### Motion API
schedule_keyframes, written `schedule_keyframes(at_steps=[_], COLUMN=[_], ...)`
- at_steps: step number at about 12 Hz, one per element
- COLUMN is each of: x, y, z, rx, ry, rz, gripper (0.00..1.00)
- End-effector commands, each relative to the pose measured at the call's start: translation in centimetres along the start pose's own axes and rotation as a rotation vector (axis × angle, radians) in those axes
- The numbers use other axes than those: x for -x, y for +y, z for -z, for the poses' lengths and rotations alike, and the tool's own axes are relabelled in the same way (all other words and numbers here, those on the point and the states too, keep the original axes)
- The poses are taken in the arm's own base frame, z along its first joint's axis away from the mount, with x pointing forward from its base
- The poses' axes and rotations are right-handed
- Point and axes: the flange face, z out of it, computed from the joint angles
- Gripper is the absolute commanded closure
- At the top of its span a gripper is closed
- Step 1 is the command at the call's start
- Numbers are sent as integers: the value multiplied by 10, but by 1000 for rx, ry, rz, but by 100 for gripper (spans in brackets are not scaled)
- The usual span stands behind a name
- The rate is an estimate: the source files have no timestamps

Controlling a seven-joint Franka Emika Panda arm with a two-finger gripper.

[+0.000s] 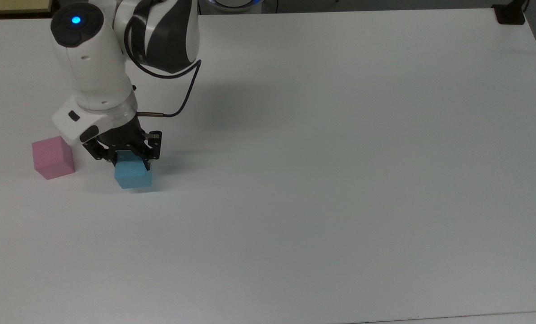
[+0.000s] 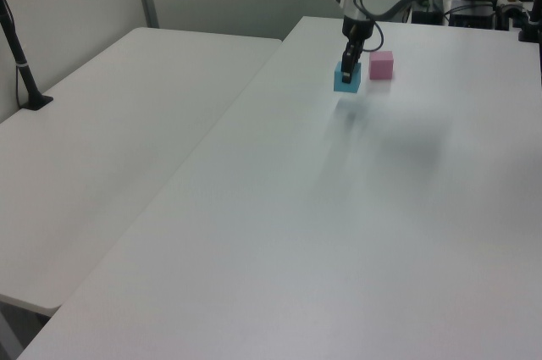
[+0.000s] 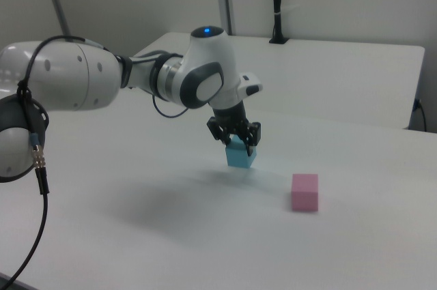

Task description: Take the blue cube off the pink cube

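The blue cube hangs low over the white table, a short way to the top view's right of the pink cube and apart from it. My gripper comes down from above and is shut on the blue cube's upper part. In the left view the blue cube lies left of the pink cube, with the gripper over it. In the right view the gripper holds the blue cube, and the pink cube stands alone to its right.
A black clamp sits at the table's far right corner in the top view. A second white table adjoins on the left view's left, with a black post on it. Wide bare tabletop stretches to the top view's right.
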Motion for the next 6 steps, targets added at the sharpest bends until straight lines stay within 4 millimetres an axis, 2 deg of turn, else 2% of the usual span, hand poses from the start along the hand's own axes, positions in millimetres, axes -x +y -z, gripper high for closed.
schedule_keyframes(at_steps=[1,2,3,4,6], x=[5,5,6,5,9], y=[-13,-19,-21,-19,-18], z=[-22,-25,-20,-8,34], rx=[18,16,14,14,5], ry=[-5,-11,-16,-8,-23], rz=[-19,-13,-13,-14,-16], gripper=[39,23,0,0,0])
